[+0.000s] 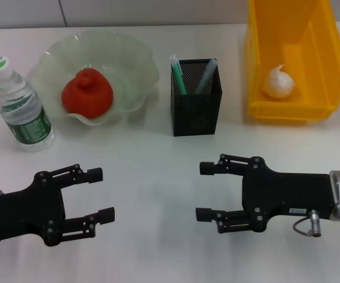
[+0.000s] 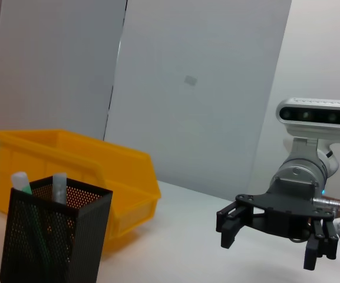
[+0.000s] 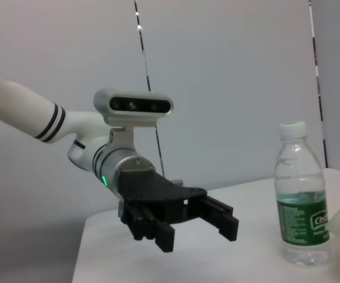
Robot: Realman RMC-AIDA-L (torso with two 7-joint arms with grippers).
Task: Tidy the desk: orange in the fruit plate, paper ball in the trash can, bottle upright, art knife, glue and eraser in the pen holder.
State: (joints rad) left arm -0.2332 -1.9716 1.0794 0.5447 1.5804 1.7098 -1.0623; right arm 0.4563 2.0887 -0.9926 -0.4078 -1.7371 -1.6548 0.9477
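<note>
Both grippers, left gripper (image 1: 98, 194) and right gripper (image 1: 206, 191), hover wide open and empty near the table's front edge, everything visible looking tidied, so only retreat seems needed.

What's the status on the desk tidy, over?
Left pincer and right pincer open, empty, near the desk's front edge. Orange in fruit plate, paper ball in trash can, bottle upright, sticks in pen holder. Nothing in the way.

My left gripper (image 1: 99, 195) hangs low with fingers spread, holding nothing. My right gripper (image 1: 204, 191) faces it, jaws apart too, seemingly some way above the surface.
</note>
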